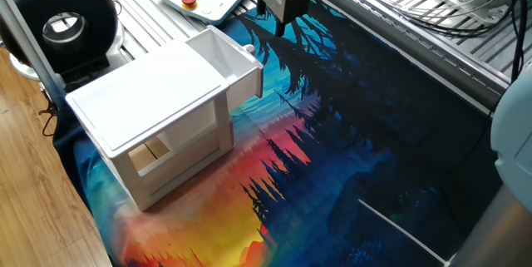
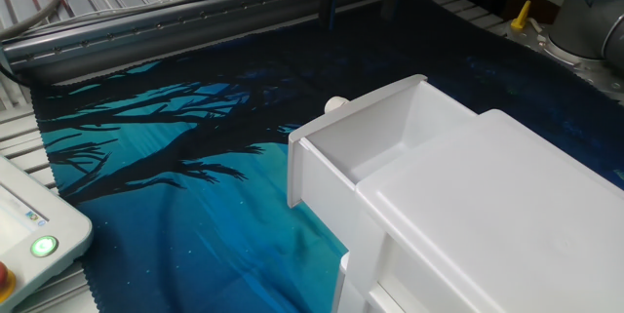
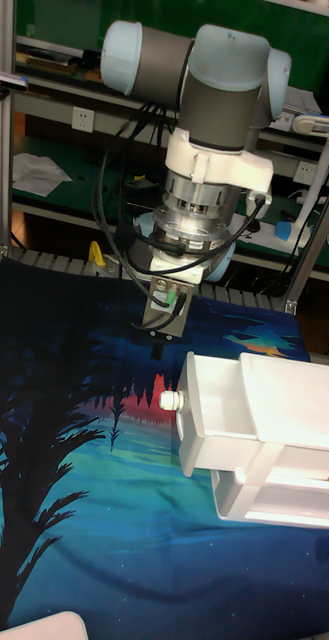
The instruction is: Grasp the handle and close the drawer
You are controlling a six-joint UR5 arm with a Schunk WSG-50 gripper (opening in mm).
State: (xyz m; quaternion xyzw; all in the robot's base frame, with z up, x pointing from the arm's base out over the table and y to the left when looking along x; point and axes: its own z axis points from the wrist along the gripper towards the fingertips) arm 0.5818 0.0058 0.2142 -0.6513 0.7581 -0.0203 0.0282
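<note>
Drawer: the white drawer stands pulled partly out of a small white cabinet, which sits on the printed mat toward one end of the table.
Handle: a tiny round knob pokes out from the middle of the drawer's front panel, over the blue part of the mat.
Gripper: the gripper hangs above the mat, clear of the drawer and holding nothing. In the other fixed view two dark fingers show with a gap between them, so it looks parted.
Key relation: the handle lies below the gripper and just toward the drawer front; gripper and knob are near but apart.
Drawer axis: it slides straight back into the cabinet, away from the gripper's side.
Step judged: approach only; the grasp is not yet made and the drawer is not yet shut.
</note>
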